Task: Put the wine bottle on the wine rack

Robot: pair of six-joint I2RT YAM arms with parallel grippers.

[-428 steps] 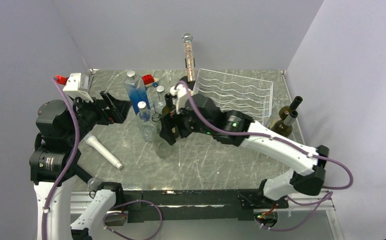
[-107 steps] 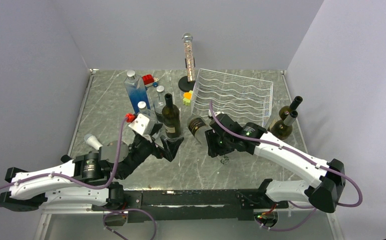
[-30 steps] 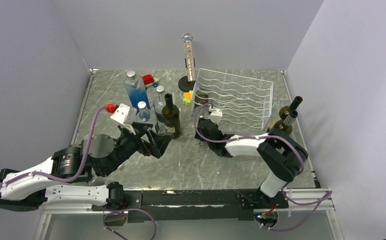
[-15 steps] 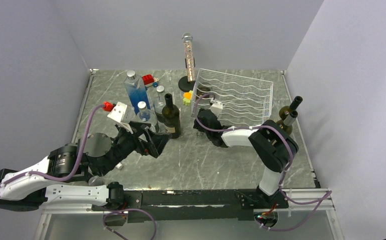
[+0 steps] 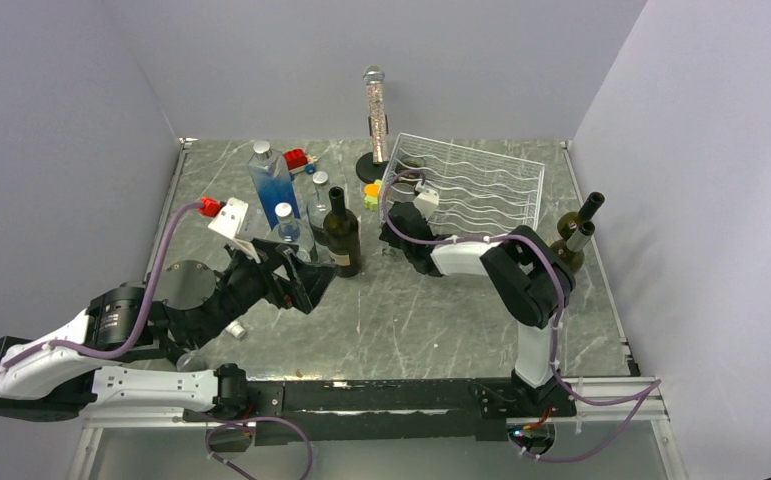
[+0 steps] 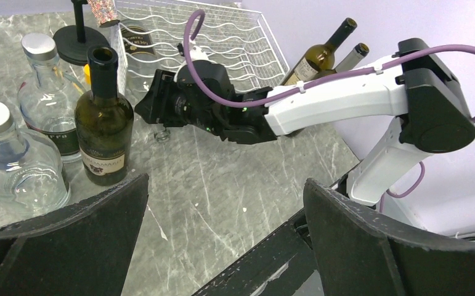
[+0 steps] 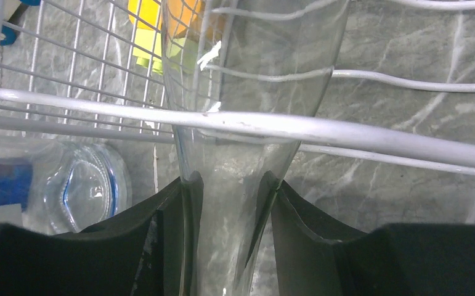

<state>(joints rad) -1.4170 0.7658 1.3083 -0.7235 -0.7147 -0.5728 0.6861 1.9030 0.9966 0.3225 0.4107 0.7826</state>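
Note:
My right gripper (image 7: 228,182) is shut on the neck of a clear glass wine bottle (image 7: 247,61). The bottle's body lies in the leftmost cradle of the white wire wine rack (image 5: 481,180), and its neck sticks out under the front rail (image 7: 376,139). From the left wrist, the labelled body (image 6: 137,38) shows inside the rack, with the right gripper (image 6: 158,105) just in front of it. My left gripper (image 6: 227,182) is open and empty, high over the table near a dark green wine bottle (image 6: 104,123) that stands upright.
A blue bottle (image 5: 271,185) and clear bottles (image 5: 286,235) stand left of the green one. Two dark bottles (image 5: 573,245) lean right of the rack. A glitter tube on a black base (image 5: 374,110) stands behind the rack's left corner. Coloured blocks (image 5: 371,192) lie beside it.
The right arm has stretched farther toward the rack, sliding the clear bottle deeper into the left cradle. The left gripper has drawn back slightly to the left, still open.

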